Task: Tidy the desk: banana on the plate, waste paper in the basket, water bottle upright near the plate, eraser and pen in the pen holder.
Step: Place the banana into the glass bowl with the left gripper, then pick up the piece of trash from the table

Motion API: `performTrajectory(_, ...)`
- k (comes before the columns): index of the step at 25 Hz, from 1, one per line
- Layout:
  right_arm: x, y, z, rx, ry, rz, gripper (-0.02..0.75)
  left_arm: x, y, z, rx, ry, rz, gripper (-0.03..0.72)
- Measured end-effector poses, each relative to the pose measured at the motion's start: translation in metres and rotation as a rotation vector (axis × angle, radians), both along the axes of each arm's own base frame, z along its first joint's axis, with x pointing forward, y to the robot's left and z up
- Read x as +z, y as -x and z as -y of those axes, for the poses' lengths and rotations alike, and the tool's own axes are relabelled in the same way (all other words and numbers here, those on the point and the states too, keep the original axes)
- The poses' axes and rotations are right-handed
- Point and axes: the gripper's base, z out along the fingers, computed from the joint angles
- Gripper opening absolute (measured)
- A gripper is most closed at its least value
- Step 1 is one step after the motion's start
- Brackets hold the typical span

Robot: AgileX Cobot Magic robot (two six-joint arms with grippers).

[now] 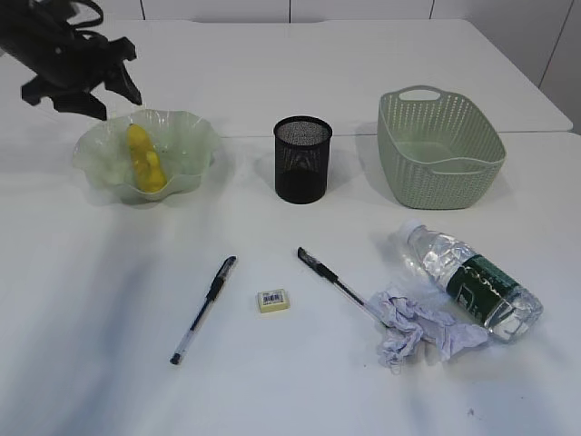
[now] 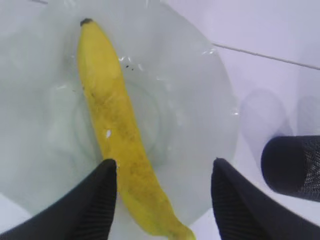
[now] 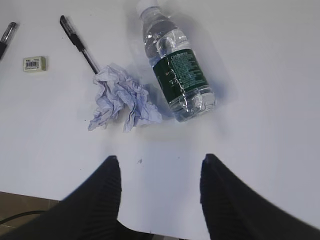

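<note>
Banana [image 2: 117, 135] in plate [image 2: 210, 120]; left gripper [image 2: 162, 200] jaws apart, empty. Right gripper [image 3: 159, 192] jaws apart. Risk: lying water bottle [image 3: 176, 70] rolls when grasped.

Above the plate [image 1: 191, 136], the left gripper [image 1: 102, 94] is matte black and angular, with dark cables looping over the arm behind it. In both wrist views the fingers [image 2: 97, 200] are black, broad and tapering, with finely ribbed inner faces; the right gripper [image 3: 160, 200] has the same look.
</note>
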Motion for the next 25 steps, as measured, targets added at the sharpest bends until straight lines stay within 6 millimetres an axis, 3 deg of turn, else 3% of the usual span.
performTrajectory(7,0.0,0.0,-0.002,0.001,-0.023,0.0,0.383,0.073,0.039,-0.008,-0.112,-0.163,0.035,0.423)
performTrajectory(11,0.001,0.0,-0.003,0.001,-0.032,-0.001,0.383,0.098,0.064,-0.013,-0.198,-0.27,-0.019,0.415)
performTrajectory(19,0.001,0.0,-0.003,0.003,-0.043,-0.004,0.383,0.095,0.087,-0.02,-0.247,-0.352,-0.137,0.412)
performTrajectory(25,0.001,0.001,-0.006,0.004,-0.073,-0.006,0.383,0.078,0.126,-0.027,-0.269,-0.408,-0.248,0.412)
